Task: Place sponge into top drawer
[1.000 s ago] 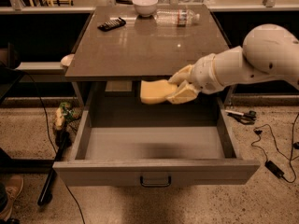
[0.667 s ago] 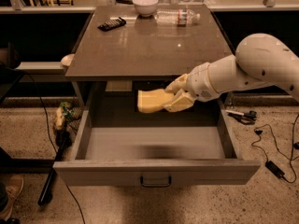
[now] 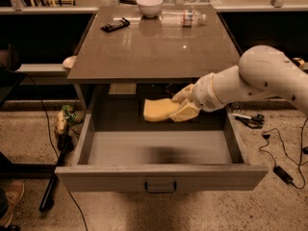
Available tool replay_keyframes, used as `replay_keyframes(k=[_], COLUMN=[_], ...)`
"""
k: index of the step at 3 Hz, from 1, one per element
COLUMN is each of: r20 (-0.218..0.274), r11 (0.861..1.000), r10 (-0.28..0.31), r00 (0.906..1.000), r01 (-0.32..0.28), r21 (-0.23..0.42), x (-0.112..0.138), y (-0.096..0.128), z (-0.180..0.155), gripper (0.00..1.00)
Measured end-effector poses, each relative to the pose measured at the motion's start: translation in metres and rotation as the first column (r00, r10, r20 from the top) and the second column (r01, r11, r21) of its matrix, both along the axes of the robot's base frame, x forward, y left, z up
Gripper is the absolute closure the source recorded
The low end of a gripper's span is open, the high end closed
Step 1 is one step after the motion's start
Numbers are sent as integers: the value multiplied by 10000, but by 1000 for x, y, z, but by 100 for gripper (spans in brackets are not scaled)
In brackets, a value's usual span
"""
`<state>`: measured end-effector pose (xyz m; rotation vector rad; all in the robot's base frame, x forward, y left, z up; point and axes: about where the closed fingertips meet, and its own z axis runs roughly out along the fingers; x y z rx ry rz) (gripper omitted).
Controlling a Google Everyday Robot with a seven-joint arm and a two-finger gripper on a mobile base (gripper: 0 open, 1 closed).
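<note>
Holding: the gripper (image 3: 177, 107) is pinching the right end of the sponge (image 3: 156, 109). One finger is sitting on the near side and one is sitting on the far side, so the jaws are clamped on it.
Where the sponge is: it is hanging in the air over the back part of the top drawer (image 3: 161, 176), just under the front edge of the table (image 3: 154, 57). It is looking as if it is not touching the drawer floor.
How the sponge is likely feeling: I am guessing it is very light and soft. It is squashing easily, springing back, and not breaking if it drops. Its dull skin is not looking slippery.
Where to hold it: gripping one short end, as now, is working well. It is leaving the long part sticking out to the left, free to land flat.
What could go wrong: a soft block may be bending or wobbling in the grip, so a gentle let-go low down is looking safest.
Arm pose: the arm (image 3: 260, 78) is reaching in from the right side. It is sloping down and to the left, with the wrist tucking in under the table edge and the gripper pointing left.
Drawer: it is standing pulled far out, with its little dark handle (image 3: 160, 186) facing the front.
Step in hand: I am judging that the robot is bringing the sponge down into the drawer, and the letting go is not yet done.
Far away: a white bowl (image 3: 149, 5) and a bottle (image 3: 183, 18) are sitting at the back of the table.
</note>
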<state>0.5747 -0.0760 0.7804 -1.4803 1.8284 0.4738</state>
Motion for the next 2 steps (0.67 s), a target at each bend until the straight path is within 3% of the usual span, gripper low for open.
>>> replay_keyframes(k=[1,2], r20=[-725,-1185], r11=[9985,9954], r10=[-544,-946], r00=[9959,9884], r01=[539,955], r21=[-83,23], x=[10,25], y=[-4,-7], z=[-51,-95], gripper=[100,82])
